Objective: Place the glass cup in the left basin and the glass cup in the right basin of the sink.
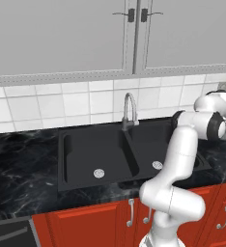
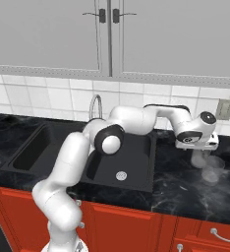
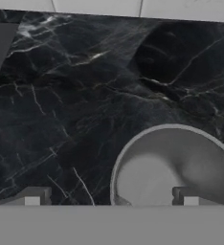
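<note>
Hovering: gripper, jaws fully spread, holding nothing | below: glass cup upright on marble counter | right of sink

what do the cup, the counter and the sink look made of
Cup: seemingly clear glass, pale and see-through, counter veins faint behind it.
Counter: glossy black marble-like stone with pale veins.
Sink: matte black, perhaps composite or coated metal; no sheen.
</note>
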Controlling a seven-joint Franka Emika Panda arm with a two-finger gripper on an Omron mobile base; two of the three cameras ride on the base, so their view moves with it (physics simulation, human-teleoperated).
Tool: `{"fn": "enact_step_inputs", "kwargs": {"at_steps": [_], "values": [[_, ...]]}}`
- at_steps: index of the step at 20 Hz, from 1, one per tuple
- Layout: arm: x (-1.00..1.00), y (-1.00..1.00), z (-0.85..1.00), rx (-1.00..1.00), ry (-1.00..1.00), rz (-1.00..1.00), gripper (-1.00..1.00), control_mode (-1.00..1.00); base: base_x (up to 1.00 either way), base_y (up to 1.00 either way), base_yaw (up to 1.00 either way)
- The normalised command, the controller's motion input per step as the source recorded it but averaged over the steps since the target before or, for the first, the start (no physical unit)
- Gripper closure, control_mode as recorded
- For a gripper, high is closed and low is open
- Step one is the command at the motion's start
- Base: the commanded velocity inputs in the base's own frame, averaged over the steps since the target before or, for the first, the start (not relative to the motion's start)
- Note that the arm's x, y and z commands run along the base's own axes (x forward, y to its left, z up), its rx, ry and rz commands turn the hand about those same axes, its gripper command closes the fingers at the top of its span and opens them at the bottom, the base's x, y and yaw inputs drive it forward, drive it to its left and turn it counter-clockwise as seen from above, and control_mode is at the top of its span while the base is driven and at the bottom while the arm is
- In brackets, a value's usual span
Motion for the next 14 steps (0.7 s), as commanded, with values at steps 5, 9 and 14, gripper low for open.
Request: {"fn": "enact_step_inputs", "kwargs": {"at_steps": [5, 9, 14], "values": [[0.20, 0.00, -0.31, 0.00, 0.00, 0.00, -1.00, -1.00, 0.00, 0.00, 0.00], [0.22, 0.00, -0.29, 0.00, 0.00, 0.00, -1.00, -1.00, 0.00, 0.00, 0.00], [0.32, 0.00, -0.29, 0.00, 0.00, 0.00, 1.00, -1.00, 0.00, 0.00, 0.00]]}}
